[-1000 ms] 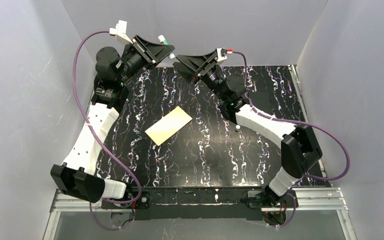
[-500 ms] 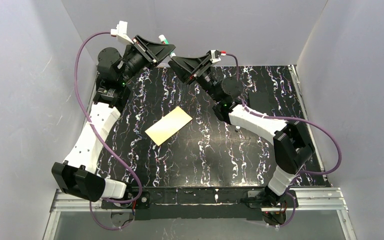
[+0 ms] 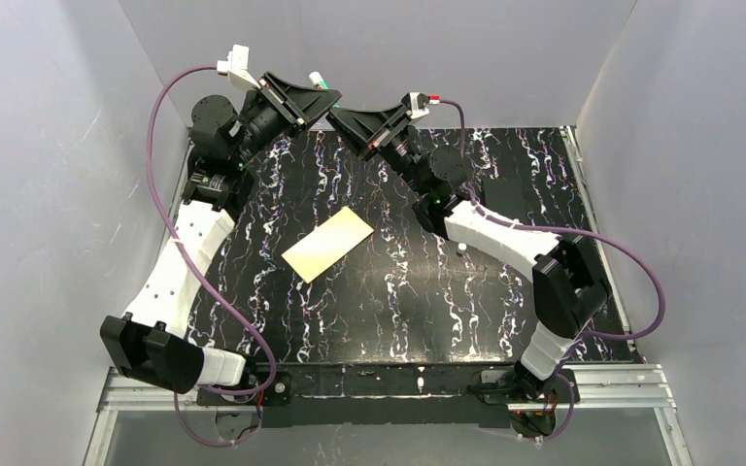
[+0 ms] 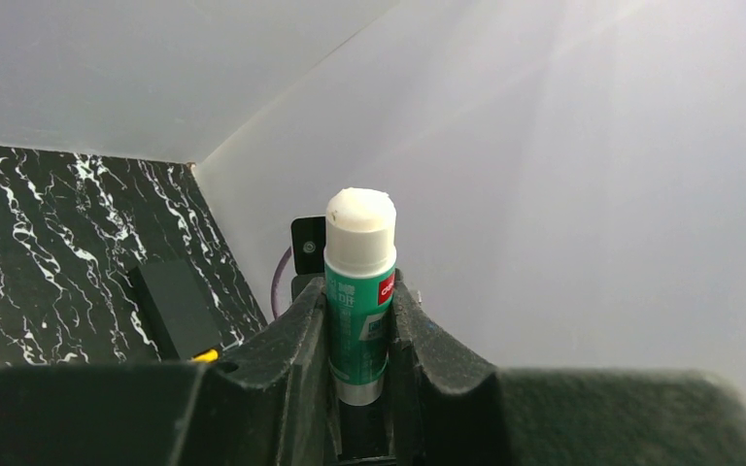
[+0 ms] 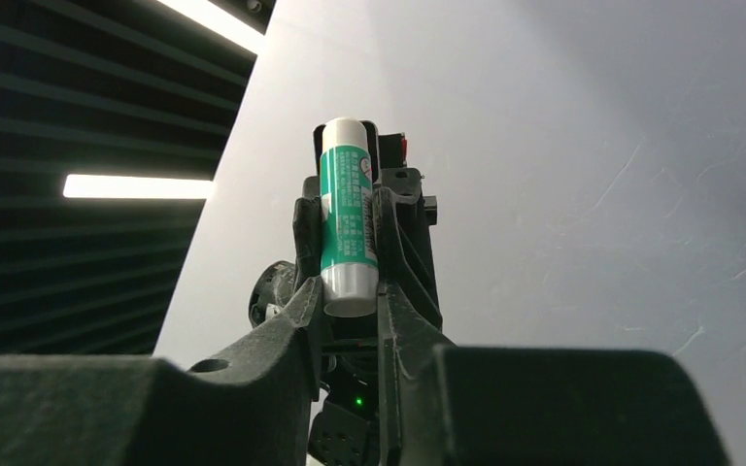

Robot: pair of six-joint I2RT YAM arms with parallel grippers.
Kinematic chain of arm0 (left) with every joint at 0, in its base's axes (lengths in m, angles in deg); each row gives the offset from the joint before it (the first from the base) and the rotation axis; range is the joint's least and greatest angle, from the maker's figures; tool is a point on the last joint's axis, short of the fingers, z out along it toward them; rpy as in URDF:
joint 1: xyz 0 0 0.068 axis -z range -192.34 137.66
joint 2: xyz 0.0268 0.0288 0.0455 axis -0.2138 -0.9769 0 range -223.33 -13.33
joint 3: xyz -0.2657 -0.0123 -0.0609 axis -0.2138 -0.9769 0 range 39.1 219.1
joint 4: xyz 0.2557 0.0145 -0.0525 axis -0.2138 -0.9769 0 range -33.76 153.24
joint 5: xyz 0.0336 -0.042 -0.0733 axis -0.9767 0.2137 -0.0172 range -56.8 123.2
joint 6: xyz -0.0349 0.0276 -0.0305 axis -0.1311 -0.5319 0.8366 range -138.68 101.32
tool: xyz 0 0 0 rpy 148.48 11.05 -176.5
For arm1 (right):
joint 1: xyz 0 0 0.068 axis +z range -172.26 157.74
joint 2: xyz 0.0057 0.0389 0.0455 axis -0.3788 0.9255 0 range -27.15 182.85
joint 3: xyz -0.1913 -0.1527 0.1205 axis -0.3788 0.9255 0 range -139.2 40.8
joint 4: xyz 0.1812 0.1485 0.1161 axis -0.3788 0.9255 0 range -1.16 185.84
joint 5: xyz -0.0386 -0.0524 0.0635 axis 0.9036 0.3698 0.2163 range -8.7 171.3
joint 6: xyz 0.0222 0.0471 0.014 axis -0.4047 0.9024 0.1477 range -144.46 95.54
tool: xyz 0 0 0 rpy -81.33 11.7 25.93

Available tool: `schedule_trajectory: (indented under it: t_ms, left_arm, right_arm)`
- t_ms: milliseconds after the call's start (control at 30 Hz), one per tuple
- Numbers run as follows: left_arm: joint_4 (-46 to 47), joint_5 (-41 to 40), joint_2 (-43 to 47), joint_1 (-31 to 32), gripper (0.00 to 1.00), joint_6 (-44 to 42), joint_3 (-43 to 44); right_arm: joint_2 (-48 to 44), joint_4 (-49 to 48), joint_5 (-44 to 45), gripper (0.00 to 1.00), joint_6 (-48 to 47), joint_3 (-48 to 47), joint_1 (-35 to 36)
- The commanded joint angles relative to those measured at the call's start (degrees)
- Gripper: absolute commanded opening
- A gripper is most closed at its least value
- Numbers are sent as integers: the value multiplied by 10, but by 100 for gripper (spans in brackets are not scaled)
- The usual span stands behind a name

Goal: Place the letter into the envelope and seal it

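Top view: a cream-tan oblong paper envelope point(image 3: 329, 244) lies flat on the black marbled table point(image 3: 505, 194), left of frame centre.

Left wrist view: the left gripper point(image 4: 359, 291) clamps an upright green-and-white glue stick point(image 4: 359, 248) at lower centre.

Right wrist view: the right gripper point(image 5: 350, 299) stands narrow, its fingers flanking the glue stick's white end. They hold it.

The white-shelled, black-jointed arms point(image 3: 183, 257) end in a black left pincer point(image 4: 359, 291) and right pincer point(image 5: 350, 296), trailing purple cables point(image 3: 149, 146).

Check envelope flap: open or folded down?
Folded down: the envelope lies flat as a plain oblong, no pointed flap sticking out. Glued or not, cannot tell.
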Motion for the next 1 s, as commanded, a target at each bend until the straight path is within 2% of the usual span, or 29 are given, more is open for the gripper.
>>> schedule_trajectory:
  t_ms: [0,167,267,367,433,500,600,667,833,933,967]
  left_arm:
    - [15,1,26,2,0,-7,-3]
    - [13,-6,30,2,0,-8,-5]
    - [-3,-11,31,2,0,-12,-5]
    - [-32,-18,34,2,0,-23,-1]
    - [-60,-23,36,2,0,-35,4]
    - [-102,-30,35,2,0,-53,20]
    - [-131,-34,39,2,0,-76,23]
    - [-134,-42,44,2,0,-74,17]
    - [-155,-55,51,2,0,-68,10]
    - [-170,-57,47,2,0,-67,20]
    - [-175,-56,45,2,0,-65,25]
  right_arm:
    - [-20,2,-6,16,-29,-30,0]
    - [-34,28,-18,7,-75,-22,0]
    - [-40,80,-52,1,-148,-35,0]
    - [-42,183,-115,1,-290,-71,0]
    - [-42,290,-164,1,-422,-109,-1]
    - [-42,411,-176,1,-561,-147,-1]
    - [-38,556,-150,1,-731,-195,0]
    - [-39,617,-118,1,-824,-216,1]
    - [-60,638,19,1,-1036,-207,32]
    - [-55,641,28,2,-1057,-225,35]
    - [-53,645,25,13,-1045,-235,35]
